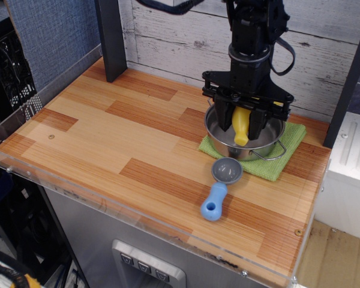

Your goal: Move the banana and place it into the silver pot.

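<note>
One banana (241, 127), one silver pot (219, 129), one green cloth (291, 139), one blue-handled strainer (219, 188), one pincer (242, 125).

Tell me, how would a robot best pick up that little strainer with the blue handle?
Probably by the blue handle, coming straight down from above. The strainer lies flat on the wooden table, handle pointing toward the front edge, so fingers closing across the handle's narrow middle should grip better than on the shallow round bowl.

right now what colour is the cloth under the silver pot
Green. The cloth shows best in the observation.image view, under the silver pot.
</note>
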Robot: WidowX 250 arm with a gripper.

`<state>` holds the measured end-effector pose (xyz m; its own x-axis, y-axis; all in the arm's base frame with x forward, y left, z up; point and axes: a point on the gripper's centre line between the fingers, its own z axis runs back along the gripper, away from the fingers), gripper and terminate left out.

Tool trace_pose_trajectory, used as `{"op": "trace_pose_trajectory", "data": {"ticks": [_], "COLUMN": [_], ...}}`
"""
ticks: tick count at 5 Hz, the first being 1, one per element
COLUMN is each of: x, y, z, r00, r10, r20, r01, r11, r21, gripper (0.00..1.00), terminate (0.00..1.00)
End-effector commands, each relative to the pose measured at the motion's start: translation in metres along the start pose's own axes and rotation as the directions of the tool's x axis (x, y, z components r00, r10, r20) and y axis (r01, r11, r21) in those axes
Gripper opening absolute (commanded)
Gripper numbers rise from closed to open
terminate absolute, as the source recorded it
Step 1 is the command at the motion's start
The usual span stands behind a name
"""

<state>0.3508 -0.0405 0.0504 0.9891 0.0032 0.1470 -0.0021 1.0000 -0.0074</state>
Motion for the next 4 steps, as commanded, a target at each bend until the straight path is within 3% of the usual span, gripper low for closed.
{"op": "trace_pose_trajectory", "data": {"ticks": [1,3,4], "x": [0.020,0.011,0.010], "y": [0.019,0.016,0.022], "z": [0.010,0.032,0.074], "r00": [0.999,0.999,0.997], "r10": [0.023,0.012,0.028], "r20": [0.023,0.033,0.073], "r01": [-0.022,-0.010,-0.020], "r11": [0.999,0.998,0.994], "r21": [-0.034,-0.064,-0.109], "gripper": [1.00,1.00,1.00], "terminate": [0.00,0.00,0.00]}}
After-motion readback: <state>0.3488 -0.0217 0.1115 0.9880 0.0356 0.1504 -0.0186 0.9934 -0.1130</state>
